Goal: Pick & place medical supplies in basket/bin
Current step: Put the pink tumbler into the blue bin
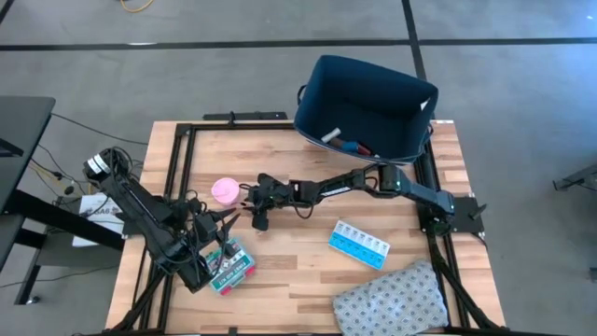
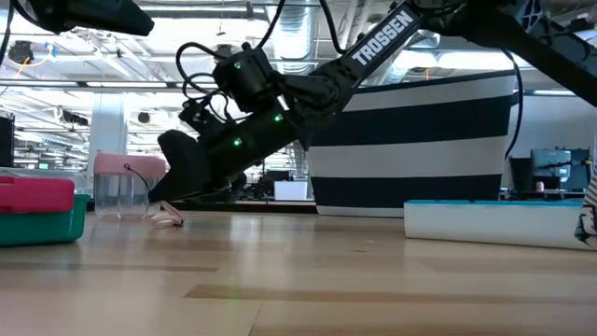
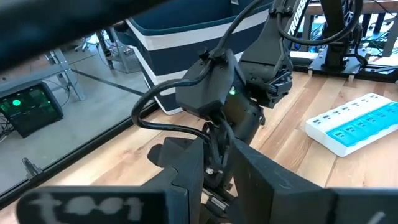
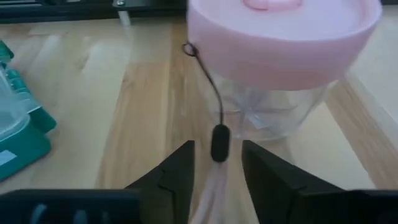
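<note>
A clear round container with a pink lid (image 1: 224,189) (image 4: 273,43) stands upright on the table's left half. A black cord and a pink strap hang from it. My right gripper (image 1: 250,203) (image 4: 216,168) reaches in from the table's right, low beside the container, closing on the strap. My left gripper (image 1: 224,224) waits partly open, just nearer than the container, above the green-red flat box (image 1: 231,264). The light-blue pill organiser (image 1: 359,245) lies flat to the right. The navy bin (image 1: 364,93) stands at the far edge with a white bar (image 1: 331,135) inside. My right gripper has the pink strap (image 4: 214,190) that trails from the container, between its two fingers (image 4: 180,171). They slant down from the table's right. The strap's free end lies on the table (image 2: 169,220). The container stays upright on its base. The black cord's toggle (image 4: 219,143) hangs just ahead of the fingertips.
A grey patterned cloth (image 1: 392,299) lies at the near right corner. The bin also holds red and blue items (image 1: 354,147). Bare wood lies between the pill organiser and the green-red box. Black frame rails run along the table's left and right edges.
</note>
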Available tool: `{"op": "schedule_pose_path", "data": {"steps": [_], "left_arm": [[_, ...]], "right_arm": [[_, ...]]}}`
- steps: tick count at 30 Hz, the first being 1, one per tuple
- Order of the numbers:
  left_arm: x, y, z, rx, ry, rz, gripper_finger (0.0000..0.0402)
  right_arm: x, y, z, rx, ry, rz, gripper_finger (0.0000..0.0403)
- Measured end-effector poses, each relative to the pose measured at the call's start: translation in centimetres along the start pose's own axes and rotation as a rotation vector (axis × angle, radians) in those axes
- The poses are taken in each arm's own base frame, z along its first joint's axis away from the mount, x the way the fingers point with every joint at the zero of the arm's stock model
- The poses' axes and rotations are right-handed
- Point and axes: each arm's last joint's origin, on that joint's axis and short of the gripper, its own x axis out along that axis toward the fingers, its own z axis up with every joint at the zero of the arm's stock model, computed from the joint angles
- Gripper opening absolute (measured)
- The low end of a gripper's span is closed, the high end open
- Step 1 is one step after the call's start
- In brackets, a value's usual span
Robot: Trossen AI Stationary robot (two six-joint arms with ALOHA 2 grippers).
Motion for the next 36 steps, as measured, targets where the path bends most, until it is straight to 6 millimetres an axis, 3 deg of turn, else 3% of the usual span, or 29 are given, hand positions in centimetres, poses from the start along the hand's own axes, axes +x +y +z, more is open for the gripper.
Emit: {"op": "schedule_pose_path", "data": {"steps": [12,19,29,36], "left_arm": [[0.0,0.0,0.0,0.037,-0.001,0.0,0.0072],[0.0,0.0,0.0,0.038,-0.001,0.0,0.0072],[0.0,-0.1,0.0,0.023,0.0,-0.003,0.0072],[0.0,-0.2,0.0,0.007,-0.001,-0.006,0.0072]], "right_arm": [[0.0,0.2,0.0,-0.001,0.003,0.015,0.001],[-0.4,1.8,0.2,0.005,0.033,0.109,0.0005],[-2.6,5.4,1.9,-0.103,0.117,0.11,0.0008],[-2.5,4.8,1.7,-0.078,0.138,0.1,0.0054]]}}
